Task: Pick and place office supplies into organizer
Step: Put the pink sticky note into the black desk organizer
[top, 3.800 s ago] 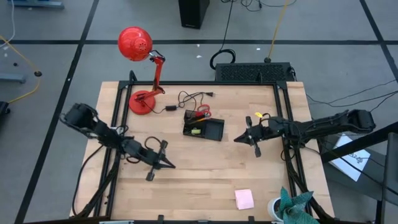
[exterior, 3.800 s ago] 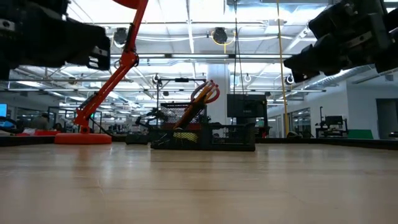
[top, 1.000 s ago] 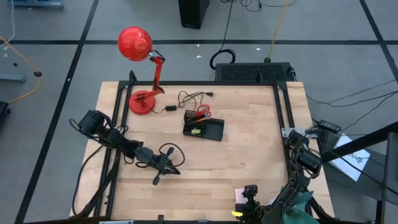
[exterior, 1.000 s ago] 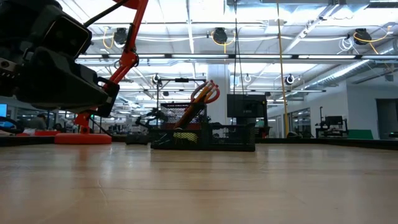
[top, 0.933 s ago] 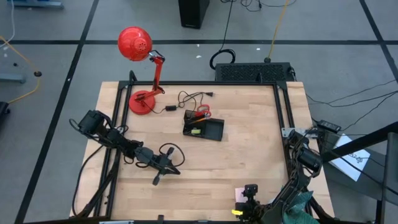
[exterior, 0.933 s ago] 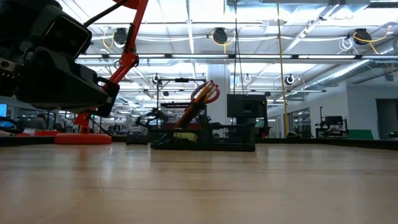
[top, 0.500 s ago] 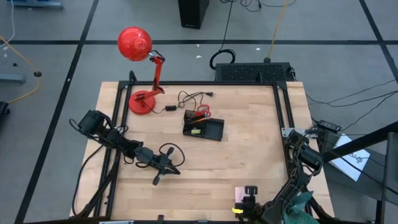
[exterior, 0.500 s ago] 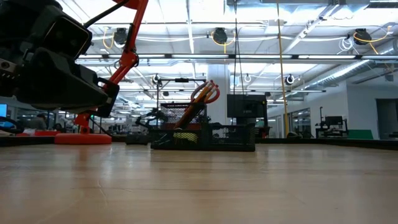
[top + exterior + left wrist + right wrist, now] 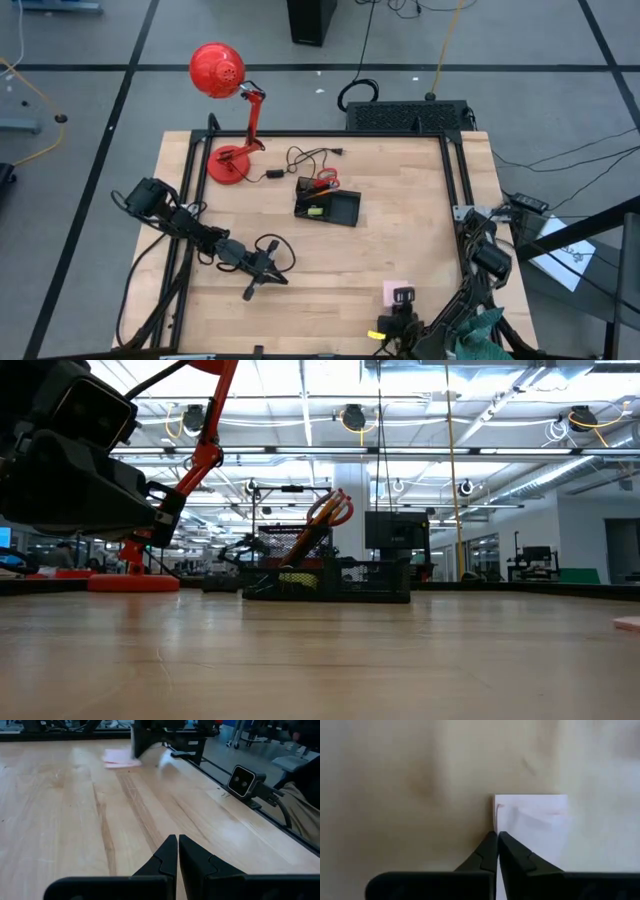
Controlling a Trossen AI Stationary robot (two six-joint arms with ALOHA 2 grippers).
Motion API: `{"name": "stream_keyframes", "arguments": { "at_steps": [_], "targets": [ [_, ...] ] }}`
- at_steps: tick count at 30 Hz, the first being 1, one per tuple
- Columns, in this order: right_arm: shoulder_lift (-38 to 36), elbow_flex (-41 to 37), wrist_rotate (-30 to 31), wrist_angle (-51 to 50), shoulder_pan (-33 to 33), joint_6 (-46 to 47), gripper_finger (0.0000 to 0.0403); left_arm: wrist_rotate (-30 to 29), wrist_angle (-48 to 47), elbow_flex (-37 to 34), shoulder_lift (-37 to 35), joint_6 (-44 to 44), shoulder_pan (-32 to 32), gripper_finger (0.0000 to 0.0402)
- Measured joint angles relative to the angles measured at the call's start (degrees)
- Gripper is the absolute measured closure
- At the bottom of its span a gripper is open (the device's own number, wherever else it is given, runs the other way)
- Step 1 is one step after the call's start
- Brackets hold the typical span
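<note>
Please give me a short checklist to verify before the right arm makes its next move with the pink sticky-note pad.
1. Right hand shut: ok, its fingers meet at the edge of the pink sticky-note pad.
2. Pad truly gripped: cannot tell; the fingertips look shut beside the pad's corner, perhaps on nothing.
3. Pad position: ok, it lies near the table's front edge, apart from the organizer.
4. Space in the organizer: ok, its right compartment looks free; the scissors stand in the left one.
5. Left hand out of the way: ok, shut, empty, over the table's left half.
6. Path from pad to organizer: ok, only bare wood shows between them.
</note>
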Motion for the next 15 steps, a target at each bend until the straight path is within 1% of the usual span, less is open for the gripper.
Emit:
{"name": "stream_keyframes", "arguments": {
  "at_steps": [1,4,5,8,10,15],
  "targets": [
    [0.4,1.4,0.5,-2.7,-0.1,-0.7,0.0402,0.0,0.0,0.0,0.0,0.0,0.0,0.0380],
    [0.0,5.4,3.6,-3.7,-0.3,-1.4,0.0402,0.0,-0.1,0.0,0.0,0.4,0.0,0.0380],
    [-0.4,6.0,4.3,-5.9,-0.4,-1.7,0.0402,0.0,-0.3,0.0,0.0,0.5,0.0,0.0380],
    [0.1,7.3,6.7,-7.3,-0.6,-2.9,0.0402,0.0,-0.3,0.0,0.0,0.6,0.0,0.0380],
    [0.2,8.0,7.0,-6.9,-0.9,-3.8,0.0402,0.0,-0.4,0.0,0.0,0.6,0.0,0.0380],
    [-0.1,9.5,10.9,-9.1,-1.5,-5.2,0.0403,0.0,-0.8,0.0,0.0,0.6,0.0,0.0380]
  ]
}}
